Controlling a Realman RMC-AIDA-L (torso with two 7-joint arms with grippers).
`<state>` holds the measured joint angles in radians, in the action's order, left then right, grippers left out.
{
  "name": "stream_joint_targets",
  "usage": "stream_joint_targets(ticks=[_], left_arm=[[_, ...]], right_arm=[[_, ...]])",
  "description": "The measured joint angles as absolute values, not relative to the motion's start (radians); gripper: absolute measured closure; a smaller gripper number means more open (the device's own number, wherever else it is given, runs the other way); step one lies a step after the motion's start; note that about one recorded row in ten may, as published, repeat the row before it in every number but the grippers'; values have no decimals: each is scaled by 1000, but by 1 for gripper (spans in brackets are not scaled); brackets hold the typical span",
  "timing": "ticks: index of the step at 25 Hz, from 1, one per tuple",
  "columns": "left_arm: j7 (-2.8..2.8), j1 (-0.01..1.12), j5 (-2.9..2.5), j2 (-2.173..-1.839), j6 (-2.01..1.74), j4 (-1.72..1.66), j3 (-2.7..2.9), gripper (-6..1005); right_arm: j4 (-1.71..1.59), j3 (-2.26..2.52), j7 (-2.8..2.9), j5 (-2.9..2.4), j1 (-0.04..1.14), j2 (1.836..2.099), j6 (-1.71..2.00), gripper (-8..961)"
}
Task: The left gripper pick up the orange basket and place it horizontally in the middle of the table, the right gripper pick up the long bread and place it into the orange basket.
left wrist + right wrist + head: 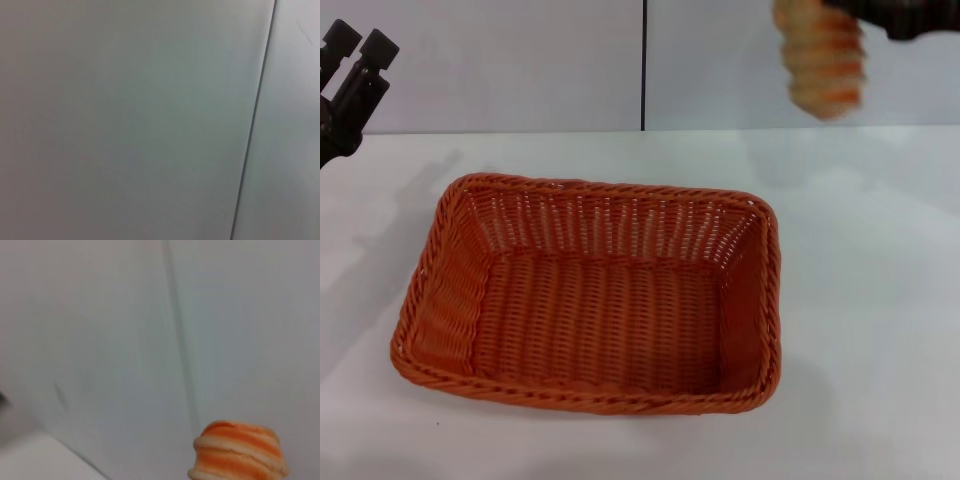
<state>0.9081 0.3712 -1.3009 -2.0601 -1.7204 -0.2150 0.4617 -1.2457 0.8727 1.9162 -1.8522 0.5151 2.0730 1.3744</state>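
The orange basket (590, 300) lies lengthwise across the middle of the white table (880, 300), empty, with its open side up. High above the table's far right hangs the long bread (823, 62), its orange and cream ridges showing. My right gripper (865, 15) is shut on its upper end at the top edge of the head view. The right wrist view catches one end of the bread (237, 452) against the wall. My left gripper (358, 42) is raised at the far left, open and holding nothing, away from the basket.
A pale wall with a dark vertical seam (644, 65) runs behind the table. The left wrist view holds only that wall and its seam (255, 120). Bare tabletop lies to the right of the basket and in front of it.
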Motion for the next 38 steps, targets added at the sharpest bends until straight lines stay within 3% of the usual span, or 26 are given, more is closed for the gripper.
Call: stream_joint_targets(ticks=[6, 20, 26, 38], left_arm=[[908, 376, -1301, -2060, -1718, -215, 462, 423], [908, 391, -1297, -2060, -1695, -212, 460, 423], [908, 394, -1301, -2060, -1695, -211, 468, 424], [908, 387, -1299, -2061, -1703, -205, 464, 424]], right_arm=[[-1121, 994, 1672, -1566, 520, 2072, 1499, 818], [-884, 1169, 1522, -1584, 617, 2068, 1510, 803], [-884, 1167, 1510, -1592, 610, 2072, 1504, 635], [-907, 1042, 1501, -1556, 519, 2072, 1518, 396]])
